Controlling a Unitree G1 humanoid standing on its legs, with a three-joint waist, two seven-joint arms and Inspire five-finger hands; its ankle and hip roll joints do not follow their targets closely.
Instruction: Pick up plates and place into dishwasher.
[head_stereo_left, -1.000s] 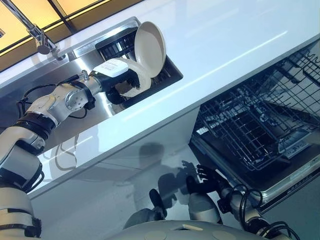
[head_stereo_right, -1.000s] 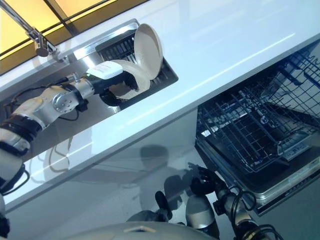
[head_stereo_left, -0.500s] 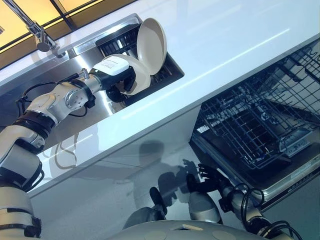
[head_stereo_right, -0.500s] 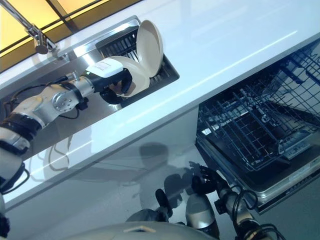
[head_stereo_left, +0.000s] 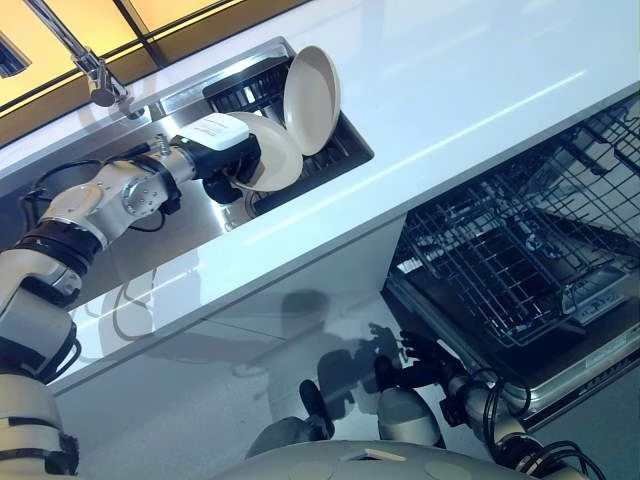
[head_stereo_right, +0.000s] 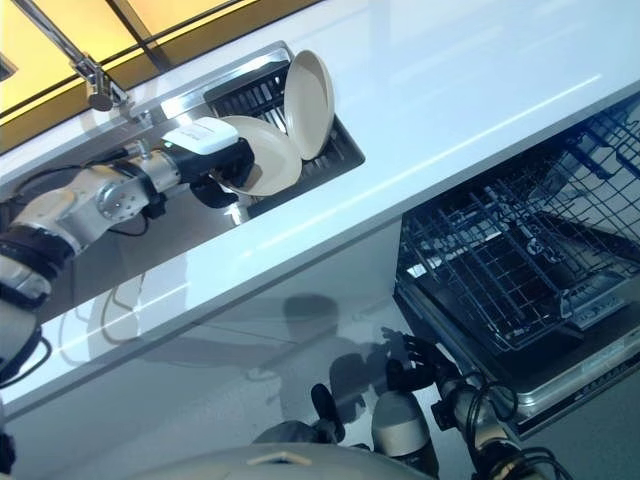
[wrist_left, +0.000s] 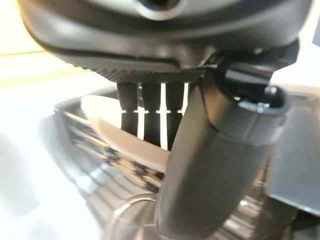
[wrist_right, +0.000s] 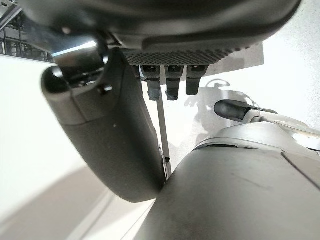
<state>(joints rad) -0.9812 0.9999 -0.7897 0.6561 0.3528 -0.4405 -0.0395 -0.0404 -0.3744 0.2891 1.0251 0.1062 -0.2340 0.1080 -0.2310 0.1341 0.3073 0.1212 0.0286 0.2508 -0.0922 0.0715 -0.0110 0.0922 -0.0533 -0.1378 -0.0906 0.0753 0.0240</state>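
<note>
My left hand (head_stereo_left: 222, 158) is over the sink and is shut on the rim of a cream plate (head_stereo_left: 278, 160). The plate is tilted, just above the dark dish rack (head_stereo_left: 345, 152). In the left wrist view the fingers (wrist_left: 150, 117) reach behind the plate's rim (wrist_left: 122, 137) and the thumb (wrist_left: 210, 170) lies in front. A second cream plate (head_stereo_left: 310, 98) stands on edge in the rack right behind it. My right hand (head_stereo_left: 408, 358) hangs low, open, near the front corner of the dishwasher's lower rack (head_stereo_left: 520, 250).
A white counter (head_stereo_left: 450, 80) runs between the steel sink (head_stereo_left: 195, 218) and the open dishwasher. A tap (head_stereo_left: 98, 82) stands at the sink's far end. The wire rack is pulled out over the lowered door (head_stereo_left: 575, 368).
The camera has shifted a little. My left hand has drawn the held plate slightly up and away from the rack. The right hand has stayed low.
</note>
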